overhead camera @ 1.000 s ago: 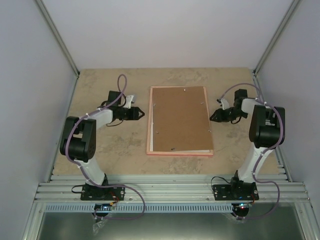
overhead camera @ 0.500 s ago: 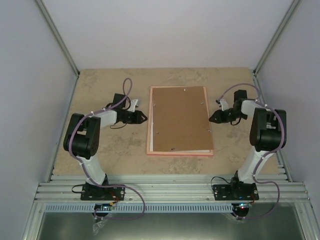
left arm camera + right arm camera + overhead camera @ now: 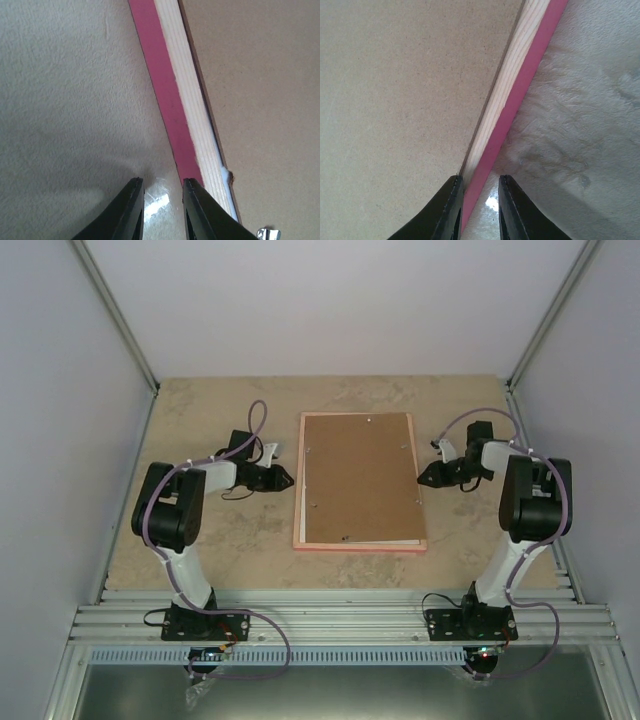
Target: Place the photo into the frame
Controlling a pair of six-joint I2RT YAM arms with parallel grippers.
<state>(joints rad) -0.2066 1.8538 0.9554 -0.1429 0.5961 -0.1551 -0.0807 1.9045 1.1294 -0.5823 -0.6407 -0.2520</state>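
Note:
The pink frame (image 3: 360, 548) lies face down in the middle of the table, with a plain brown backing board (image 3: 360, 475) on it. The photo's picture side is hidden; only a thin white strip (image 3: 388, 538) shows under the board's near edge. My left gripper (image 3: 285, 478) is low beside the frame's left edge, its jaws slightly apart and empty (image 3: 162, 200), with the pink edge (image 3: 165, 90) by its right finger. My right gripper (image 3: 424, 477) is at the frame's right edge, its jaws slightly apart (image 3: 479, 200), with the pink edge (image 3: 520, 95) running between them.
The beige table (image 3: 220, 530) is walled by white panels at the back and sides. An aluminium rail (image 3: 340, 620) runs along the near edge by the arm bases. The board fills the wrist views on the inner side, in the left wrist view (image 3: 260, 75) and the right (image 3: 395, 90).
My left arm has folded in and its gripper has narrowed and moved right toward the frame's left edge. My right gripper has edged left to the frame's right edge.

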